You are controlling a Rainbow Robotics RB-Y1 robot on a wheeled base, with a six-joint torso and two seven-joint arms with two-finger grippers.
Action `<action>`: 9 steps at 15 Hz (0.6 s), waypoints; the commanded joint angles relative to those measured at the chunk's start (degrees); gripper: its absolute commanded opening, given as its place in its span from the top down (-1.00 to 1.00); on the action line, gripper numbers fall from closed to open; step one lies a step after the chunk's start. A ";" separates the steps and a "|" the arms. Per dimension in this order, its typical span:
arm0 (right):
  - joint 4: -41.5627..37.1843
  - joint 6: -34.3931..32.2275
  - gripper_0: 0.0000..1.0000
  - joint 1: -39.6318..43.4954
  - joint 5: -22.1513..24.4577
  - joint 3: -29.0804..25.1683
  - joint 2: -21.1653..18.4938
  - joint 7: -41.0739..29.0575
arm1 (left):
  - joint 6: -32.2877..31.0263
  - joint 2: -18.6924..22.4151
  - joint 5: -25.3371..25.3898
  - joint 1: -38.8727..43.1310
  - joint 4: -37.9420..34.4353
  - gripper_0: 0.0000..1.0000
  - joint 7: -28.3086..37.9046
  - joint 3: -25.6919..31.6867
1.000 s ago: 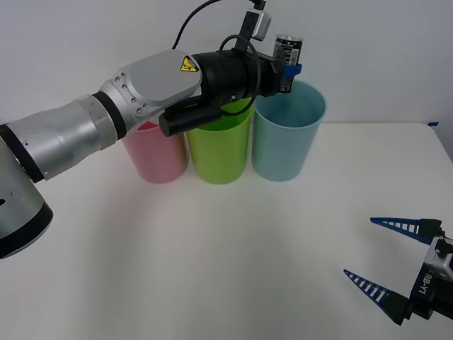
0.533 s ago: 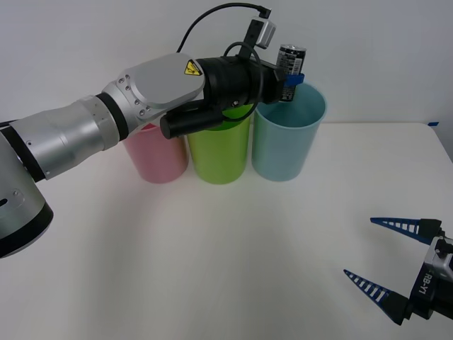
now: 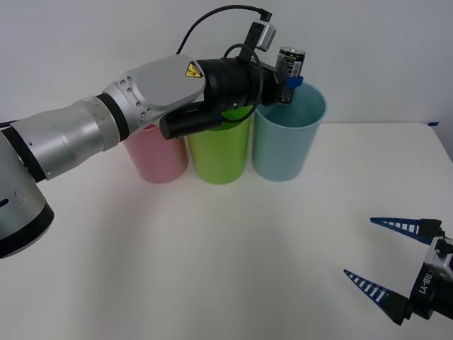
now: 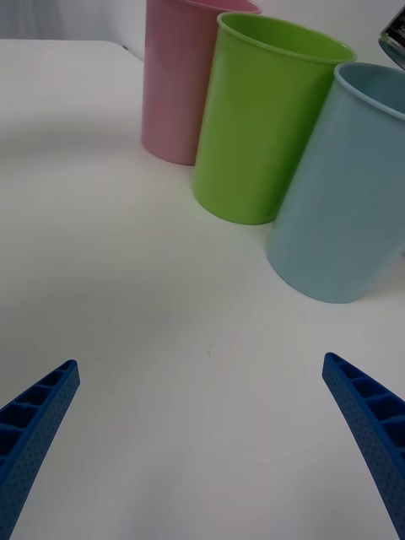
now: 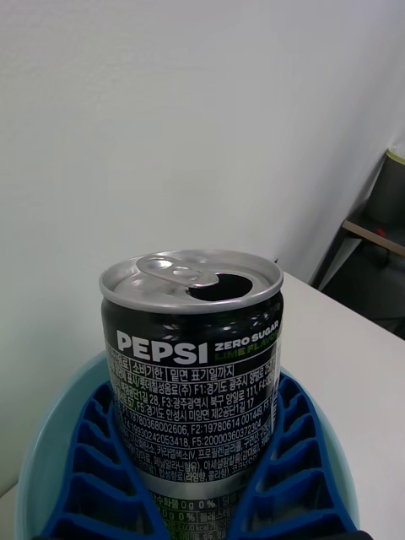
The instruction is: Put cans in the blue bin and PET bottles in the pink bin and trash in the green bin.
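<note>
Table [image 3: 212, 269] white, wall [image 3: 368, 42] white, plain.

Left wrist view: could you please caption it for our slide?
Left gripper holds an opened Pepsi Zero Sugar can upright above the blue bin.

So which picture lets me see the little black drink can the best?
The left wrist view: the small black drink can with the silver top sits close up between the left gripper's blue fingers, label readable. The front view shows it small, above the light-blue plastic tub. The right wrist view catches just a sliver.
</note>
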 commanded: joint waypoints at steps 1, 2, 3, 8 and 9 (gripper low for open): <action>0.00 0.00 -1.00 0.00 0.00 0.00 0.00 0.00 | 0.00 -0.18 -0.46 0.00 -0.03 1.00 0.71 0.02; 0.00 0.00 -1.00 0.00 0.00 0.00 0.00 0.00 | 0.00 -0.36 -0.46 0.00 -0.03 1.00 0.97 0.02; 0.00 0.00 -1.00 0.00 0.00 0.00 0.00 0.00 | 0.00 -0.36 -0.55 -0.09 0.15 0.87 1.33 0.02; 0.00 0.00 -1.00 0.00 0.00 0.00 0.00 0.00 | 0.00 -0.71 -0.64 -0.44 0.24 -1.00 2.82 0.02; 0.00 0.00 -1.00 0.00 0.00 0.00 0.00 0.00 | 0.00 -0.80 -0.46 -0.53 0.15 -1.00 3.08 0.02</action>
